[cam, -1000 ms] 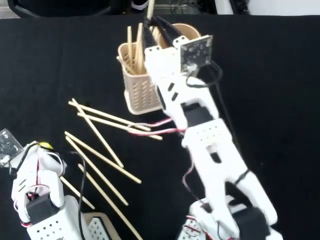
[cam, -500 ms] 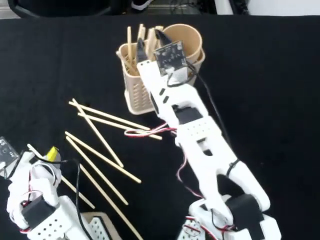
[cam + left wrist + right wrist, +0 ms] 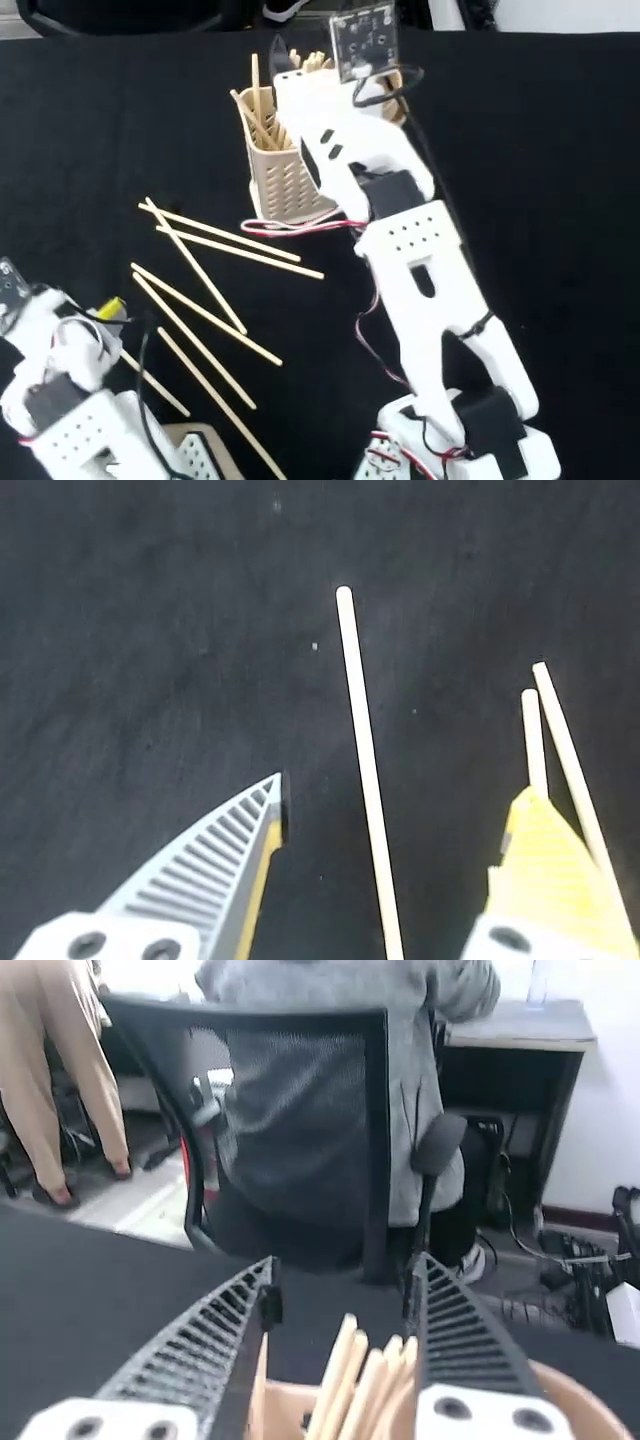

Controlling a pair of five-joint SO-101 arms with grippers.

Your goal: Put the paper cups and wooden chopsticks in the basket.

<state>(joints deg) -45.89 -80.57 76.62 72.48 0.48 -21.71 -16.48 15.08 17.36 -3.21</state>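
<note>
A cream slotted basket (image 3: pixel 282 178) stands at the back of the black table with several wooden chopsticks (image 3: pixel 262 112) upright in it. My right gripper (image 3: pixel 342 1270) hovers open just above those chopsticks (image 3: pixel 355 1375). A paper cup's rim (image 3: pixel 572 1392) shows in the right part of the basket, mostly hidden behind the right arm (image 3: pixel 398 88). Several loose chopsticks (image 3: pixel 205 300) lie scattered on the cloth at the left. My left gripper (image 3: pixel 400 790) is open and low over the table, one chopstick (image 3: pixel 362 760) lying between its fingers and two more (image 3: pixel 545 720) beside the yellow finger.
The right arm (image 3: pixel 420 290) stretches from the front edge up to the basket, with red and white wires trailing by the basket's base. A black office chair (image 3: pixel 300 1130) stands beyond the table's far edge. The table's right side is bare black cloth.
The right gripper held a chopstick above the basket, dropped down over it, and now stands open with its wrist tilted up. The left gripper crept a little toward the loose chopsticks.
</note>
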